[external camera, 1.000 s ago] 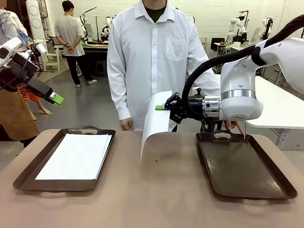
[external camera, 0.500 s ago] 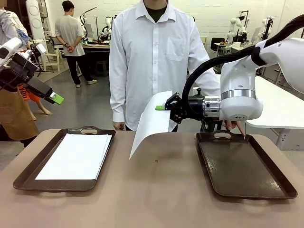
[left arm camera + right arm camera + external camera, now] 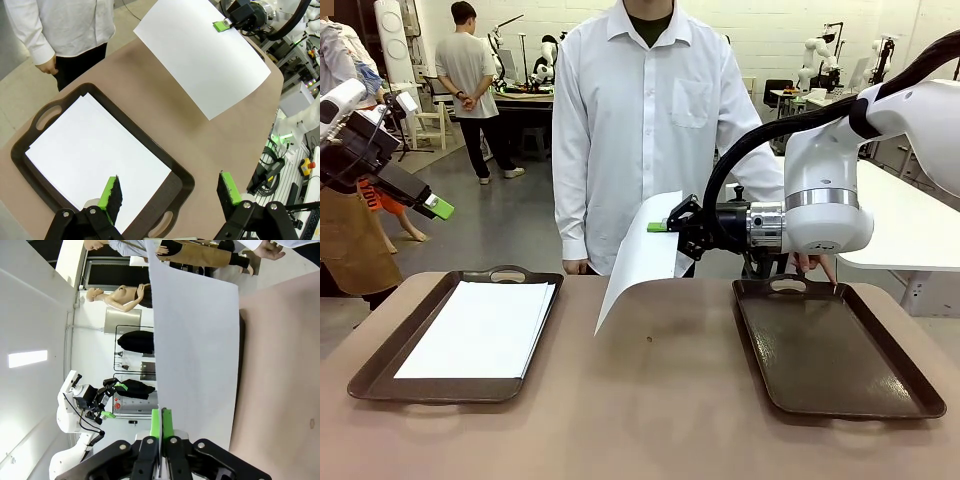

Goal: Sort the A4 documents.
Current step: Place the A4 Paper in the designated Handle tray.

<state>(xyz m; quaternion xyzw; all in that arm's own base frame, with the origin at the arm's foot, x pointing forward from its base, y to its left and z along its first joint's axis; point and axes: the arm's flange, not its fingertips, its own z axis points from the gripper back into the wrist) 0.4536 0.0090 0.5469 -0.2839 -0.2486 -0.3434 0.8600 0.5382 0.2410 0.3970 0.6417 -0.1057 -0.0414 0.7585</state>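
A single white A4 sheet [image 3: 642, 258] hangs curled above the middle of the table, pinched at its right edge by my right gripper [image 3: 659, 226], which is shut on it. In the right wrist view the same sheet [image 3: 196, 340] stands edge-up from the closed green pads of the right gripper [image 3: 161, 423]. A stack of A4 documents [image 3: 480, 328] lies flat in the left dark brown tray [image 3: 380, 375]. My left gripper [image 3: 432, 206] hovers open, high at the far left. From the left wrist view, the left gripper [image 3: 170, 192] looks down on the stack [image 3: 95, 155] and the held sheet [image 3: 200, 55].
The right dark brown tray [image 3: 835, 350] holds nothing, and a person's hand [image 3: 810, 265] rests at its far handle. The person stands at the far table edge, the other hand [image 3: 574, 266] hanging near the table. Bare table lies between the trays.
The held sheet's lower corner has swung left and lifted slightly. The person has shifted a little to the right. Both arms stay put.
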